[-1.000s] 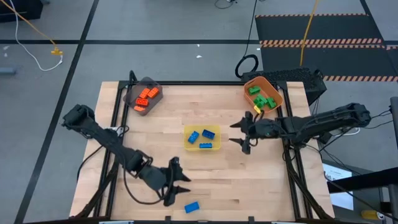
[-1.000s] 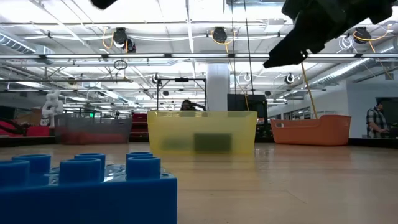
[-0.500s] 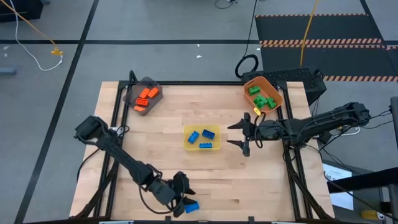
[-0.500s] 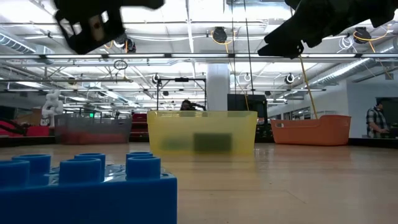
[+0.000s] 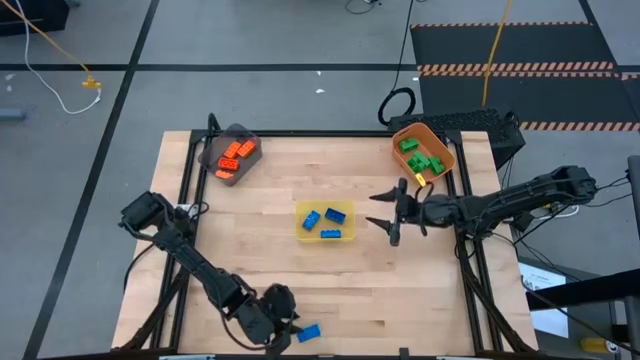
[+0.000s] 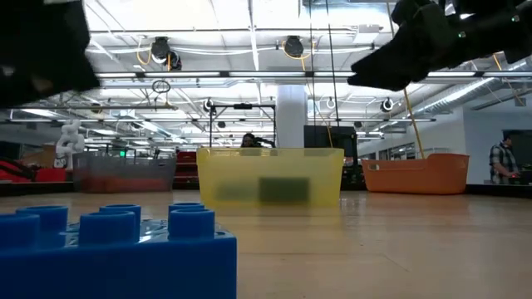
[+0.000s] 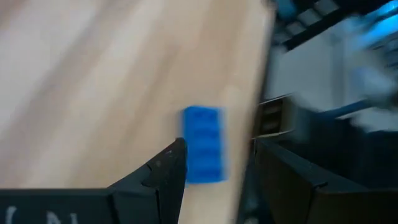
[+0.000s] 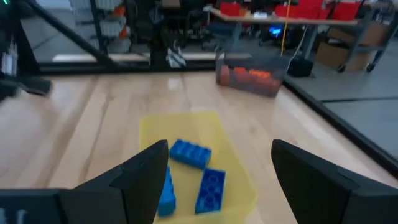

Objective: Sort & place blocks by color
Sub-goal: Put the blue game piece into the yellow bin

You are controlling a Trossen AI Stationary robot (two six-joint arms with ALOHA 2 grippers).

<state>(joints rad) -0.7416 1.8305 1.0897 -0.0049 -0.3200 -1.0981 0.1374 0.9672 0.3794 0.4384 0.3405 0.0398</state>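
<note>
1. Evidently the step in hand is the pickup of the last loose blue block (image 5: 308, 332), which lies alone at the near edge of the table (image 5: 380, 290), a little left of centre.
2. Down at that edge the left gripper (image 7: 214, 162) is poised over the block; its wrist view shows the fingers about half open, one on each side of the brick and not yet closed on it.
3. Meanwhile the right gripper (image 5: 388, 210) hovers just right of the yellow bin (image 5: 347, 221) at mid-table, its fingers wide apart and holding nothing.
4. Blue bricks already lie in the yellow bin, orange ones in the grey bin (image 5: 220, 173) at the far left, green ones in the orange bin (image 5: 444, 148) at the far right.
5. Next, I judge, the left fingers must settle lower, pinch the block squarely, then lift and carry it to the yellow bin.
6. So close to the table's edge, a skewed pinch could push the block off.
</note>
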